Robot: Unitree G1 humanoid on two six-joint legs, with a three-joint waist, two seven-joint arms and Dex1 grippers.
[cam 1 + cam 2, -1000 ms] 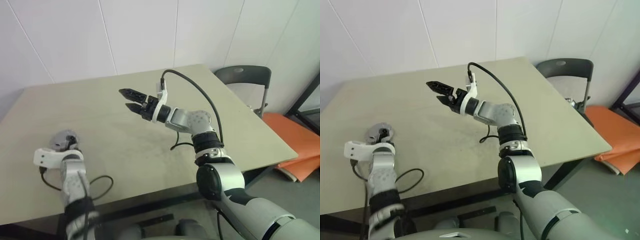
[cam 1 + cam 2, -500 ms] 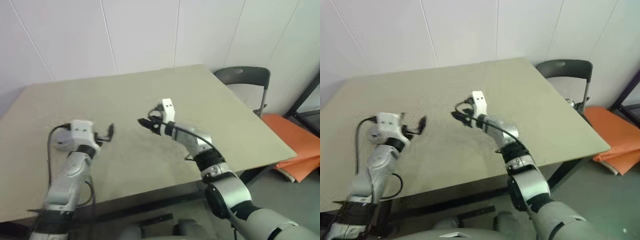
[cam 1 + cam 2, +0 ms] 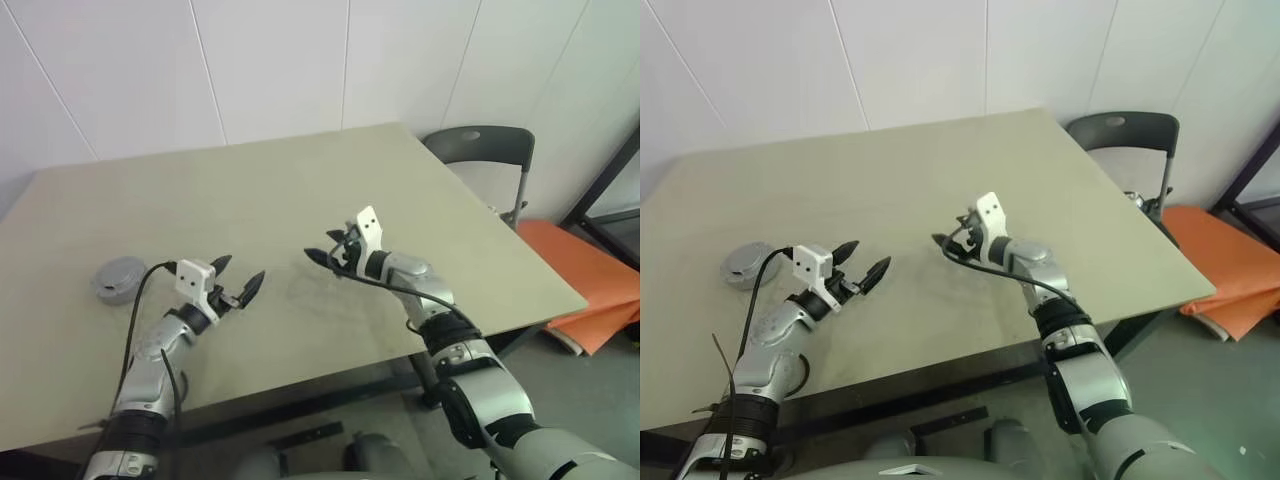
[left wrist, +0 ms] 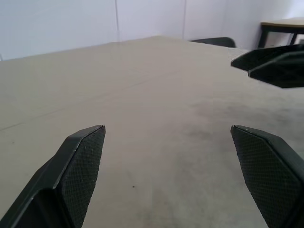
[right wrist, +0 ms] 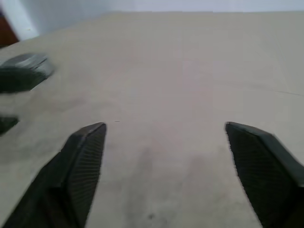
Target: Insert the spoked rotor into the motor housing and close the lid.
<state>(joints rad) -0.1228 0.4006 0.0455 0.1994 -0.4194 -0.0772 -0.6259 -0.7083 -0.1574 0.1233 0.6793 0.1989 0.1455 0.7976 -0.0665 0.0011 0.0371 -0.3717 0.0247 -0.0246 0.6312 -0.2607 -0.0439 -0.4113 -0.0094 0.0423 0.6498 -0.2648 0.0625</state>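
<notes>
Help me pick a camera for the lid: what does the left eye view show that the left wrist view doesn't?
Left eye view adds the lid, lying on the table's left side, and an orange pad. Left wrist view adds the meshed pads of the left gripper. Both share the table, the open right gripper and the chair.

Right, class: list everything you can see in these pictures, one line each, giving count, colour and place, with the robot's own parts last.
Table: one, beige, fills the middle of the scene.
Grey round assembly: one, light grey, on the table near its left edge, lid face up; what lies under it cannot be seen.
Chair: one, dark grey, beyond the table's far right corner.
Orange pad: one, orange, low on the floor at the right.
Left pincer: one, black fingers, open, empty, above the table right of the assembly.
Right pincer: one, black fingers, open, empty, above the table's middle.
</notes>
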